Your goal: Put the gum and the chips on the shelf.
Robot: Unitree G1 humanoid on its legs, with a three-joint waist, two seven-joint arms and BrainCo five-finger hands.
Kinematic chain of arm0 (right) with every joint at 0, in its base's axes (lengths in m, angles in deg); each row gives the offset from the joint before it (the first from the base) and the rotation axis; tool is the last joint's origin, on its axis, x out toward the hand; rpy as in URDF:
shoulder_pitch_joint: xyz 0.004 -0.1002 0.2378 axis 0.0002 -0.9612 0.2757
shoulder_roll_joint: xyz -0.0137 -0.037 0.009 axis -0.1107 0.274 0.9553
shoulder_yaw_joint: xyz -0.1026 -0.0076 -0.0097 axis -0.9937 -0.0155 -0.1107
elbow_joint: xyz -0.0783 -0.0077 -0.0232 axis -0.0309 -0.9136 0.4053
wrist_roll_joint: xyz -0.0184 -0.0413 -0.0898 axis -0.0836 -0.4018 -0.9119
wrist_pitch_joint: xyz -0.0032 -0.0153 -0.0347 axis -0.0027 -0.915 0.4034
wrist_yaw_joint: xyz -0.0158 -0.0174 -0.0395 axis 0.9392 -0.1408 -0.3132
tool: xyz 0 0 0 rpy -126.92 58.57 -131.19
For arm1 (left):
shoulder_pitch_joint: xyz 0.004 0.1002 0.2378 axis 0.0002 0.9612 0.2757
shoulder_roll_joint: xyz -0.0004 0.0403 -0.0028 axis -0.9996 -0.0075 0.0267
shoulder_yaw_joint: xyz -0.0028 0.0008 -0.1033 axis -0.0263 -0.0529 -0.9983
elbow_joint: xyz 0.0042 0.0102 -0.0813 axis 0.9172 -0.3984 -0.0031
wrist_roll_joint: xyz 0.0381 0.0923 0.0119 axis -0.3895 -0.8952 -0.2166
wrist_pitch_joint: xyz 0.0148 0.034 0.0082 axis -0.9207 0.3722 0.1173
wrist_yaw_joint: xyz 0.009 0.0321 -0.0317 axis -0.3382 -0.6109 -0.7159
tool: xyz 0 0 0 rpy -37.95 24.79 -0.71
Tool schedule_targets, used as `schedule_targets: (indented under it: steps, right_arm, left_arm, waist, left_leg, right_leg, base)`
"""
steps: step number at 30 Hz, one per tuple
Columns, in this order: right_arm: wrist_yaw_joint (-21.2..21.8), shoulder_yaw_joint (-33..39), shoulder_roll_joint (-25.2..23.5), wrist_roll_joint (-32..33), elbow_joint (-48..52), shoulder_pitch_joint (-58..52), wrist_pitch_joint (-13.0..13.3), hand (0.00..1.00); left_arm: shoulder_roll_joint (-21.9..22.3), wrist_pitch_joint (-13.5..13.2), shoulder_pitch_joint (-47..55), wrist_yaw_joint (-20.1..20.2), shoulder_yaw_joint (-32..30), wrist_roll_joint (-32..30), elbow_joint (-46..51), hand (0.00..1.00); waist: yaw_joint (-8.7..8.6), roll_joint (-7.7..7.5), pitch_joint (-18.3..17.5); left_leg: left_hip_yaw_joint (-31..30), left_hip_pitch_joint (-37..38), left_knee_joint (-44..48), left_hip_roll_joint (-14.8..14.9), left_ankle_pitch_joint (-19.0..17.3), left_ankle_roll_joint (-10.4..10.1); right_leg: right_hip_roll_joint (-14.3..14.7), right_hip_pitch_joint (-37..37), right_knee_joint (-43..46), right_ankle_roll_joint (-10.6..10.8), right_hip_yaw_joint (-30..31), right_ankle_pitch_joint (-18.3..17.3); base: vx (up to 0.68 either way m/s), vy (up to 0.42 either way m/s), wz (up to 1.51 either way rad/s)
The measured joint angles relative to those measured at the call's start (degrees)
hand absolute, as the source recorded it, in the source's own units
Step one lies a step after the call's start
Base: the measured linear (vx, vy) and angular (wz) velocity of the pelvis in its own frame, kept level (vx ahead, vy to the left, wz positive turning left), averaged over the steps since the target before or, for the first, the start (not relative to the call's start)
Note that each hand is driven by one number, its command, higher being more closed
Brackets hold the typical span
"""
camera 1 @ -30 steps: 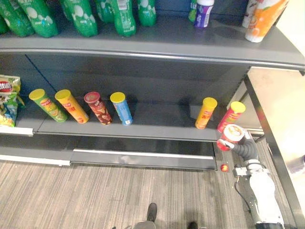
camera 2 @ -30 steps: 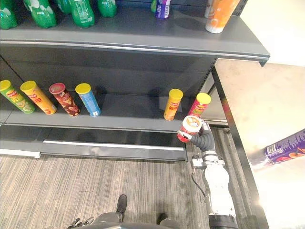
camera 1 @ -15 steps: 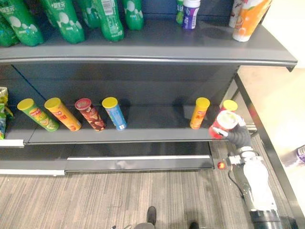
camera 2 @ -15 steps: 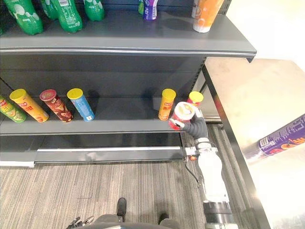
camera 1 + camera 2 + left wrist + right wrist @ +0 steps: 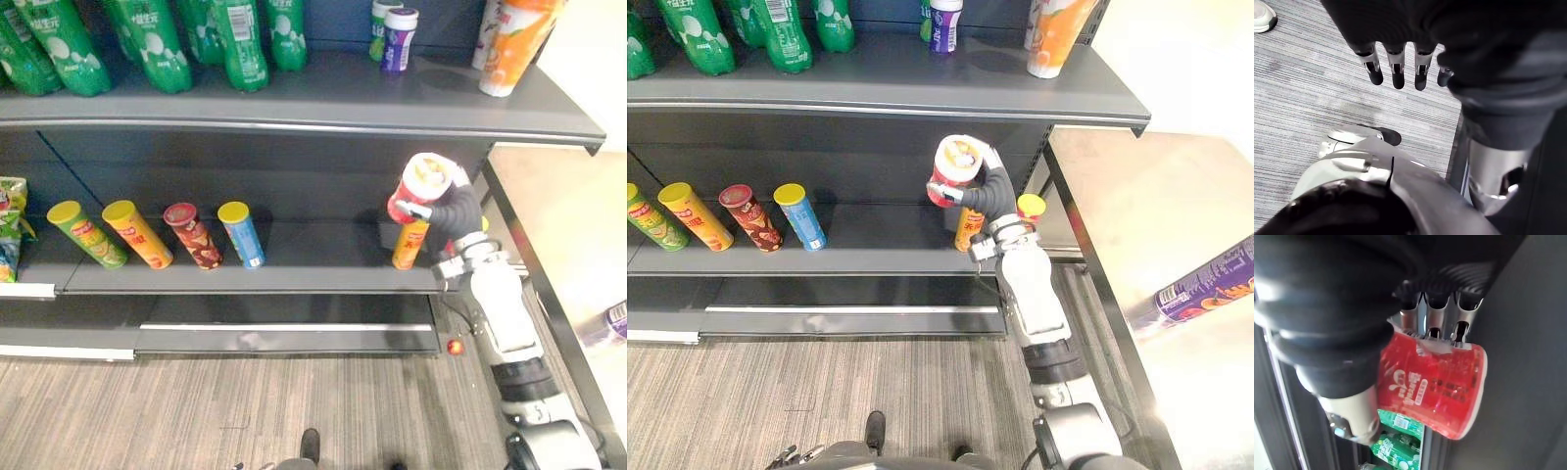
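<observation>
- The right hand [image 5: 453, 208], at 2 o'clock in the left eye view, is clenched round the red chips can [image 5: 421, 186]. The can is tilted base-first toward the lower shelf [image 5: 313, 255], probably to clear the yellow-lidded can [image 5: 409, 245] at its 6 o'clock.
- The left hand [image 5: 1396, 61] hangs slack over the floor [image 5: 1303, 98], fingers straight.
- The gum may be the purple bottle [image 5: 398, 41] at 12 o'clock on the top shelf [image 5: 323, 93], but it is too small to tell.

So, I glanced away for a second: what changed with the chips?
The right hand raised the red chips can from the front edge of the lower shelf to just under the upper shelf, still gripping it. The standing cans on the lower shelf stayed put; the left hand hangs open.
</observation>
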Motion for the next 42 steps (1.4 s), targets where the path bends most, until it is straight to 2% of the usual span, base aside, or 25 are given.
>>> schedule_targets:
  steps: [5,10,18,23,26,31,38,42]
  right_arm:
    - [-1.89,0.21,1.81,0.98,-1.73,7.24,-0.04,1.0]
    - [-2.53,0.43,3.23,1.13,-7.06,12.52,-1.29,1.0]
    - [-3.64,0.45,5.93,2.7,-14.46,21.16,-2.34,1.0]
    - [-3.93,0.47,6.07,2.7,-22.52,27.2,-3.84,1.0]
    - [-4.28,0.52,6.0,2.7,-27.86,30.2,-4.58,1.0]
    - [-4.67,1.0,5.96,2.68,-33.35,34.55,-5.95,1.0]
    - [-5.53,4.44,5.95,2.63,-40.17,38.85,-6.23,1.0]
    - [-6.21,6.32,5.95,2.63,-42.71,40.11,-6.31,1.0]
  left_arm:
    - [-0.72,0.09,0.05,0.17,0.3,0.03,-0.53,0.0]
    - [-0.7,0.2,0.04,0.28,0.1,0.15,-0.92,0.0]
    - [-0.82,0.65,0.05,0.35,-0.29,0.91,-0.91,0.0]
    - [-0.93,0.93,-0.01,0.39,-0.22,2.39,-0.88,0.0]
    - [-0.9,0.93,-0.43,0.4,0.21,2.5,-0.85,0.0]
    - [-0.91,0.93,-0.59,0.34,0.23,2.6,-0.8,0.0]
    - [-0.9,0.93,-1.18,0.0,0.33,4.7,-0.63,0.0]
    - [-0.94,0.88,-2.47,-0.36,0.87,4.72,-0.35,0.0]
  waist:
    - [0.37,-0.62,-0.67]
    - [0.48,-0.33,-1.32]
    - [0.86,-0.64,-1.52]
    - [1.42,-1.37,-1.95]
    - [2.42,-1.51,-1.95]
    - [2.47,-1.57,-1.91]
    - [2.68,-2.08,-1.28]
    - [3.78,-2.69,-0.31]
  left_leg:
    - [-0.07,0.05,-0.01,1.11,0.33,-0.45]
    - [-0.31,-0.27,-0.01,2.19,0.48,-0.6]
    - [-0.38,-0.64,-0.01,2.87,1.31,-0.93]
    - [-0.6,-1.47,-0.01,2.81,1.75,-1.02]
    - [-0.71,-1.81,-0.01,2.83,1.95,-1.11]
    - [-1.24,-2.43,-0.01,3.01,2.12,-1.34]
    - [-2.38,-3.49,-0.02,3.33,2.1,-1.79]
    - [-2.42,-4.31,-0.01,3.33,2.3,-1.76]
  right_leg:
    - [1.14,-0.02,-0.32,-0.78,0.73,0.66]
    - [2.32,-0.11,-0.88,-1.63,0.75,1.28]
    - [3.11,-0.12,-1.79,-1.65,0.02,1.35]
    - [3.17,-0.39,-2.2,-1.81,-0.42,1.69]
    - [3.24,-0.66,-2.26,-1.86,-0.51,1.99]
    - [3.49,-0.95,-2.43,-1.88,-0.71,2.0]
    - [3.98,-1.4,-2.8,-2.05,-1.74,2.08]
    - [4.03,-2.06,-2.85,-2.05,-1.92,2.09]
  base:
    - [-0.04,-0.023,-0.05]
    - [-0.08,-0.032,-0.01]
    - [-0.04,-0.016,0.01]
    - [0.04,-0.013,0.03]
    - [0.04,-0.018,0.02]
    - [0.0,-0.014,0.04]
    - [-0.03,-0.015,0.06]
    - [0.01,-0.002,0.01]
